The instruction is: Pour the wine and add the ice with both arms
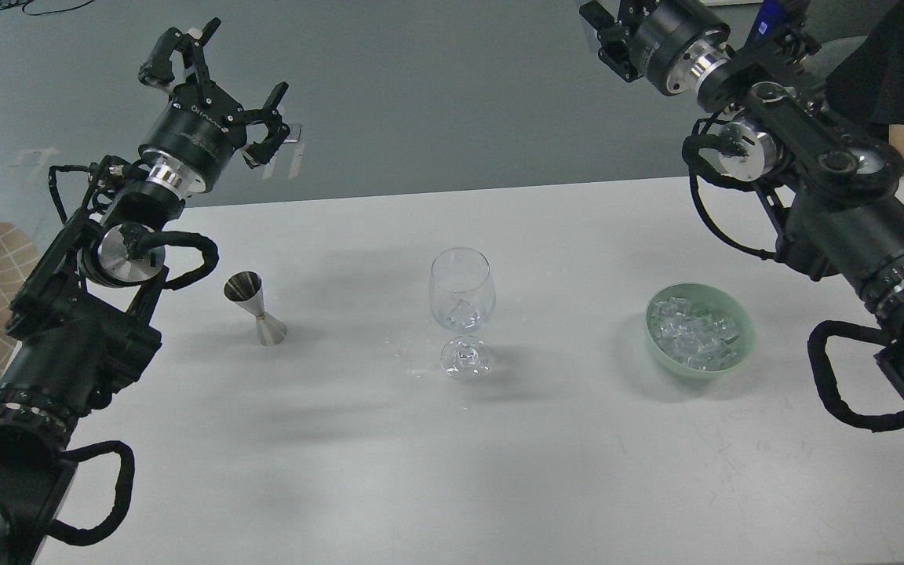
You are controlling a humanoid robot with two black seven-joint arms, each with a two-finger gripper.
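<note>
Clear ice [691, 336] heaped in green bowl [741, 345] near table's [499, 471] right edge. One cube maybe in wine glass [461, 294] mid-table. Steel jigger [252, 306] near left edge, untouched. Left gripper [220, 90] spread, empty. Right gripper [607, 35]: cannot tell. Pouring likely left.

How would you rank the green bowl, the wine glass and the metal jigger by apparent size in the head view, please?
1. Wine glass and green bowl: close; the glass is taller, the bowl wider, so I won't rank them.
2. Metal jigger: clearly smallest.
</note>
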